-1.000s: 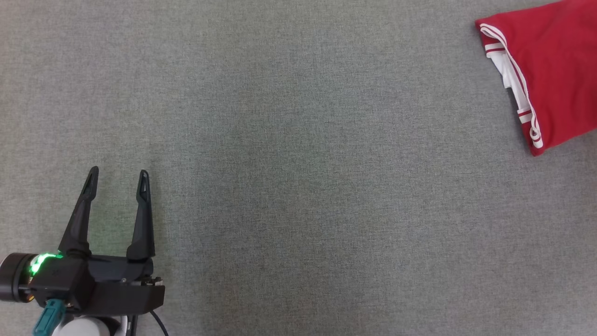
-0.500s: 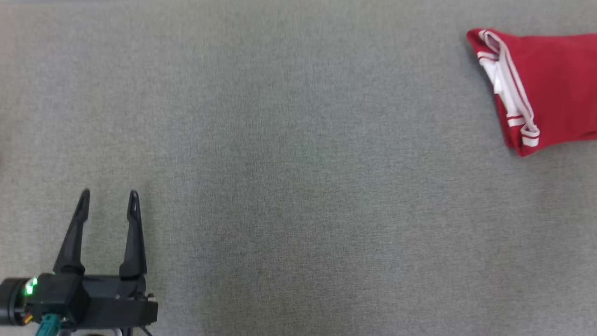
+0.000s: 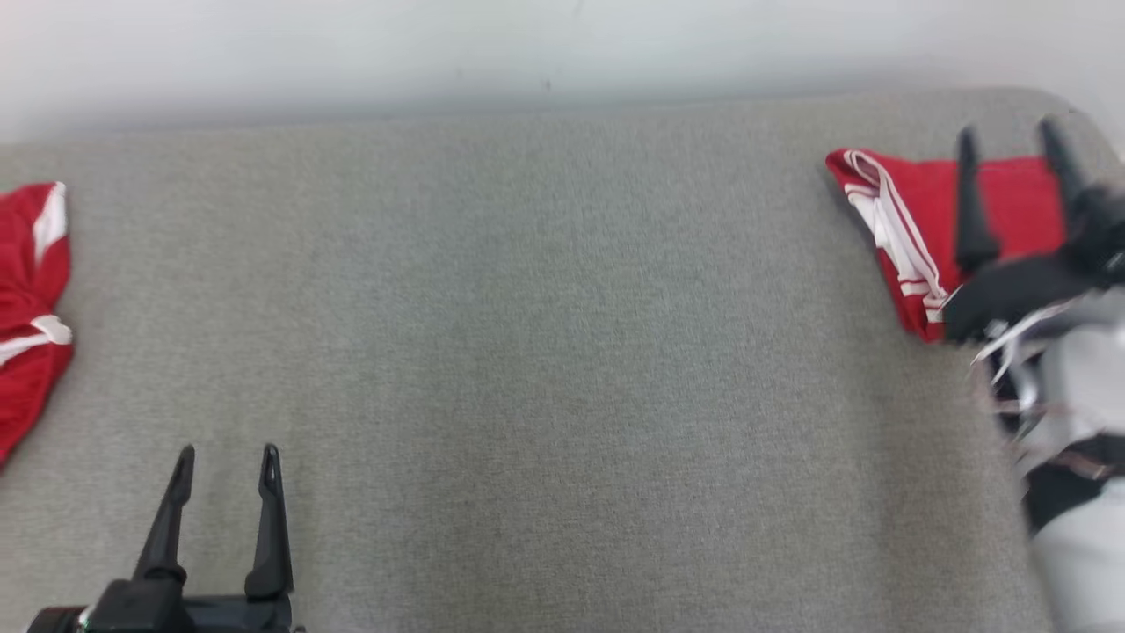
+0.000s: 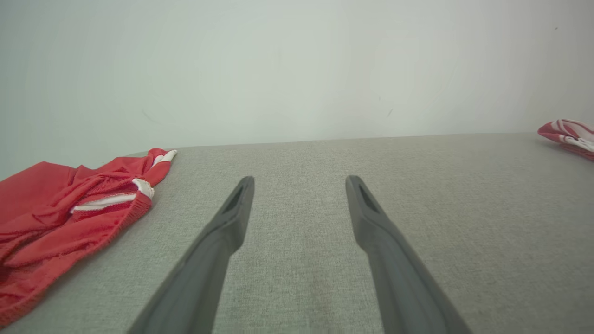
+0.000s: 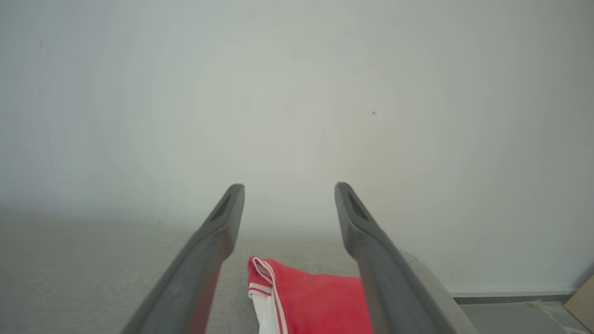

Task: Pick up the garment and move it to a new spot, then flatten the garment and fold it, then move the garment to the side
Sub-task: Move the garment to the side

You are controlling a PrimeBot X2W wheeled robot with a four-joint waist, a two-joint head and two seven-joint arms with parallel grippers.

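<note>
A folded red garment (image 3: 914,229) with white trim lies at the far right of the grey table (image 3: 545,352). My right gripper (image 3: 1009,141) hovers over it, open and holding nothing. In the right wrist view the garment (image 5: 311,301) lies below and between the spread fingers of the right gripper (image 5: 288,188), apart from them. My left gripper (image 3: 227,455) stands open and empty at the table's near left. The left wrist view shows the left gripper (image 4: 299,181) over bare cloth, with the folded garment (image 4: 568,139) far off to the right.
A second red garment (image 3: 26,299) lies crumpled at the table's left edge, also seen as a red heap (image 4: 69,218) left of my left fingers. A pale wall (image 3: 562,53) runs behind the table. Beyond the rounded right corner are floor (image 5: 510,315) and a cardboard edge (image 5: 582,297).
The head camera has tilted up, bringing the wall, the table's far edge and the left garment into view. My right gripper has come into view, open over the folded garment.
</note>
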